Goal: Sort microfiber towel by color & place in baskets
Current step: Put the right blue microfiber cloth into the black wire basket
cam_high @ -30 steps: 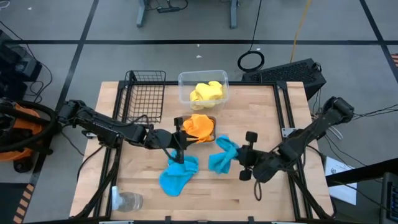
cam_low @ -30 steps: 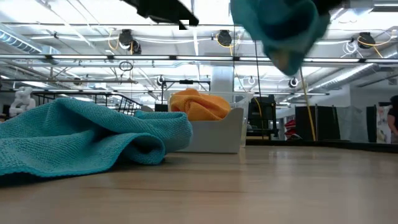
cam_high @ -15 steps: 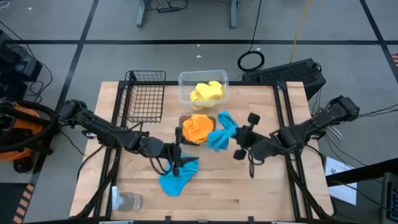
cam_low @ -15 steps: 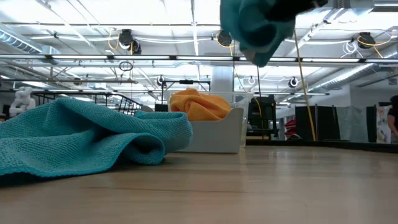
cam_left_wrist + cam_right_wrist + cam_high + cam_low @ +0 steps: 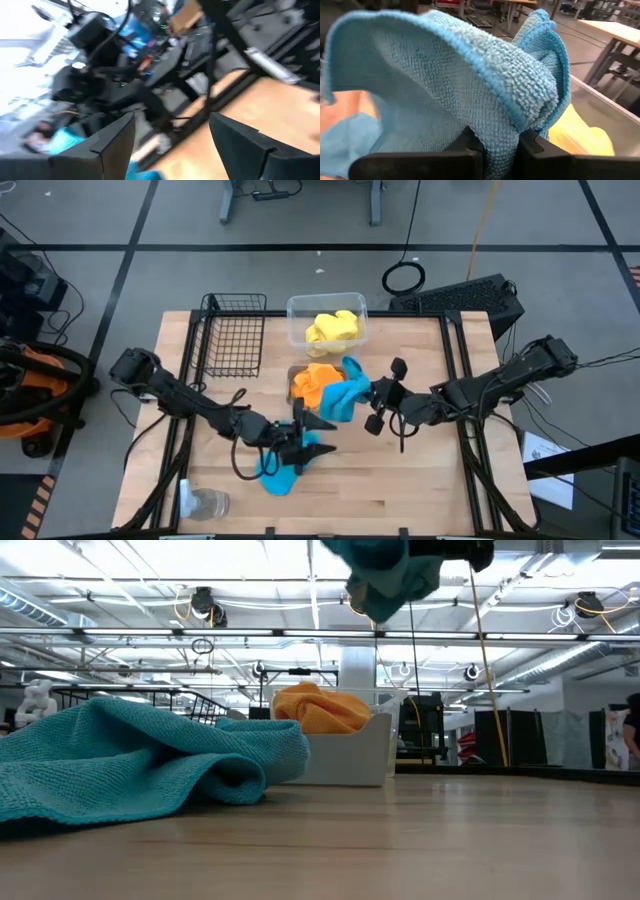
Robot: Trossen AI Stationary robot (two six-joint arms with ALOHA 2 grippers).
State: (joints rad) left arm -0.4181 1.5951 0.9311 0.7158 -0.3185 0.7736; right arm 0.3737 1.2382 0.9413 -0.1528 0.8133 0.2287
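Right end effector [image 5: 368, 396] clamped on blue towel [image 5: 341, 394] | left end effector [image 5: 303, 442] apart | carry clear over orange towel [image 5: 314, 380] to wire-mesh basket [image 5: 232, 333]

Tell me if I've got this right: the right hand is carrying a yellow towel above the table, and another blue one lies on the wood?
Not quite. The right hand carries a blue towel, as the right wrist view shows; the yellow towel sits in the clear tub. Another blue towel does lie on the table.

Both arms were black, slim, multi-jointed, with rounded joint housings and loose black cables looping alongside. Left hand [image 5: 306, 437] ended in two flat, dark grey angular fingers [image 5: 112, 145]. Right hand [image 5: 372, 402] was black, blocky, with knob-like ends.
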